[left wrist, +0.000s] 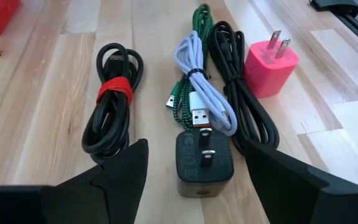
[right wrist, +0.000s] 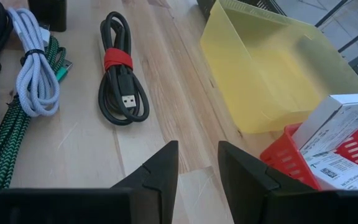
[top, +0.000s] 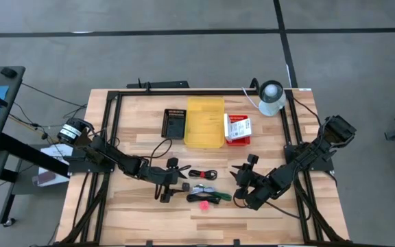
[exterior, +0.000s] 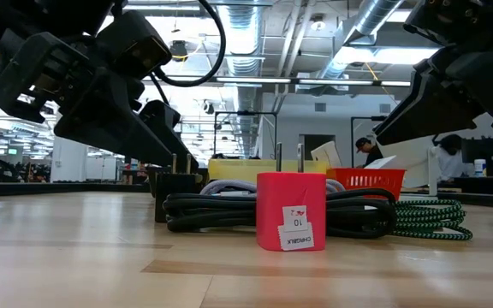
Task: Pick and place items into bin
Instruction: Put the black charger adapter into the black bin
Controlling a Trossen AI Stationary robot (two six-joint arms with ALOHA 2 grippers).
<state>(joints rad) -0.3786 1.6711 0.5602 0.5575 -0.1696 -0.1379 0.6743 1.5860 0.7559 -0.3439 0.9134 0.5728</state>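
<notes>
Currently | yellow bin (right wrist: 272, 81): empty | red basket (right wrist: 328, 158): white boxes (right wrist: 337, 124) | left claw (left wrist: 194, 180): apart | right claw (right wrist: 197, 171): narrowly apart, empty

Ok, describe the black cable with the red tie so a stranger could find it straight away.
Start at the yellow bin at the back of the table. In front of it lies a row of cables; the black cable with the red tie lies apart, nearest the bin. It alone has a red band round its middle.

A grey floor (top: 184, 62) crossed by dark lines is seen around the wooden table (top: 115, 213). Exposed ducts (exterior: 375, 21) and ceiling lights (exterior: 400, 56) are shown overhead.
</notes>
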